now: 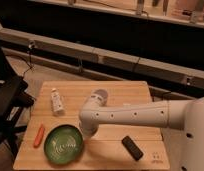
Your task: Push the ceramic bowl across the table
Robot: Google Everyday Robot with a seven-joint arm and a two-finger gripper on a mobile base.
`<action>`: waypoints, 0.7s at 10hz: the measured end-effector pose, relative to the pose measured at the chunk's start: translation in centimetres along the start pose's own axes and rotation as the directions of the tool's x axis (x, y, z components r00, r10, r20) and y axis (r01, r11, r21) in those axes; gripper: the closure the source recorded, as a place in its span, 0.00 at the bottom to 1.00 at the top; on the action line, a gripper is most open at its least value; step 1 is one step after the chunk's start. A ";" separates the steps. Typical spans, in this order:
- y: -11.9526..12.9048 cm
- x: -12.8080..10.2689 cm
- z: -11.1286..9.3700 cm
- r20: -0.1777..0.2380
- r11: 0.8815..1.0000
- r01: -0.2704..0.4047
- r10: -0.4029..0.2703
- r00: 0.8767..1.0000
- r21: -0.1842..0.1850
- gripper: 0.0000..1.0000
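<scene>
Camera view: ceramic bowl just beside pincer; cannot tell its grip.

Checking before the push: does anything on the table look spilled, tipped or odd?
Nothing stands out: the glossy green ceramic bowl sits upright on the wooden slatted table; the gripper is hidden behind the white arm.

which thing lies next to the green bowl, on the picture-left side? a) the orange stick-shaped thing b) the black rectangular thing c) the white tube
a: the orange stick-shaped thing lies just picture-left of the ceramic bowl. The black rectangular thing is on the other side, the white tube is farther back, and the gripper is down by the bowl's opposite rim.
</scene>
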 end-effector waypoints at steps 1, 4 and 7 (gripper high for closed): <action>0.0 -0.1 0.0 0.001 1.000 0.003 -0.003 1.000 0.000 1.00; -0.1 -0.4 0.1 0.006 1.000 0.016 -0.016 1.000 0.002 1.00; -0.3 -0.6 0.2 0.010 1.000 0.027 -0.027 1.000 0.005 1.00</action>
